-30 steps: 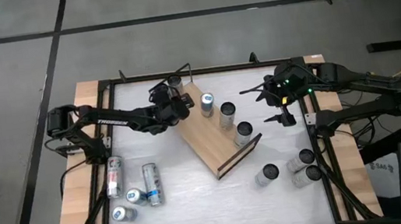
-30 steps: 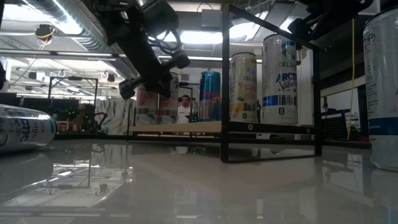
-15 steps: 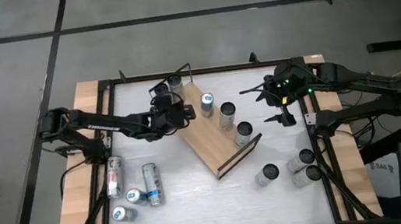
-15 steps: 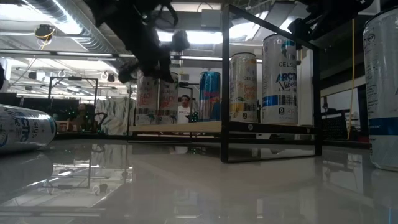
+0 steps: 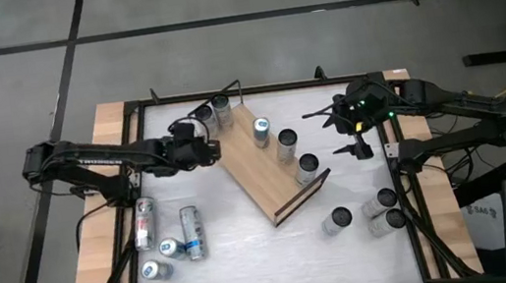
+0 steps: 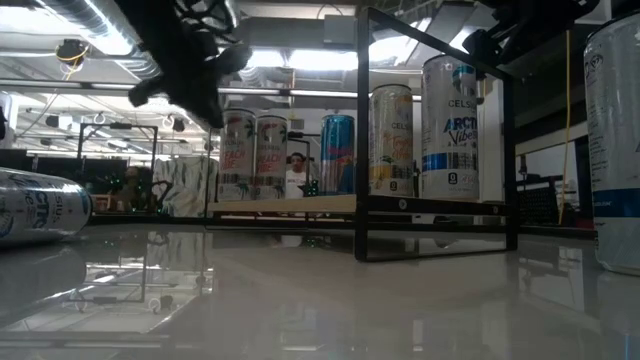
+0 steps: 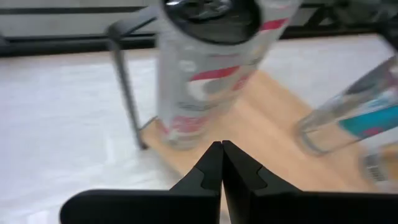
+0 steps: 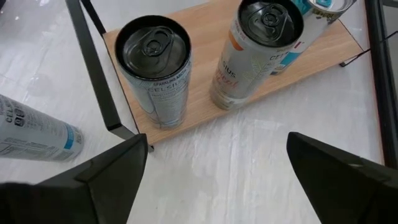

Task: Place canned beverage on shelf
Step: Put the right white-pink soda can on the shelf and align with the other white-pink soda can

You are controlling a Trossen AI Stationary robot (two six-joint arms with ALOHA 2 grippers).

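Left gripper (image 5: 202,149) sits empty, fingers pressed together, at the shelf (image 5: 260,175)'s 10 o'clock end — the lying cans (image 5: 191,232) wait at its 8 o'clock, nearer this arm than the spread-open right gripper (image 5: 329,118) at 3 o'clock.

The shelf (image 5: 258,165) is light-brown wood with thin black wire rails. On it stand two silver cans with red bands (image 7: 205,68), a blue can (image 6: 337,154), a yellow-and-white can (image 6: 392,140) and a white can with blue lettering (image 6: 449,128). The bench (image 5: 249,251) is glossy white, framed in black. The arms are dark.
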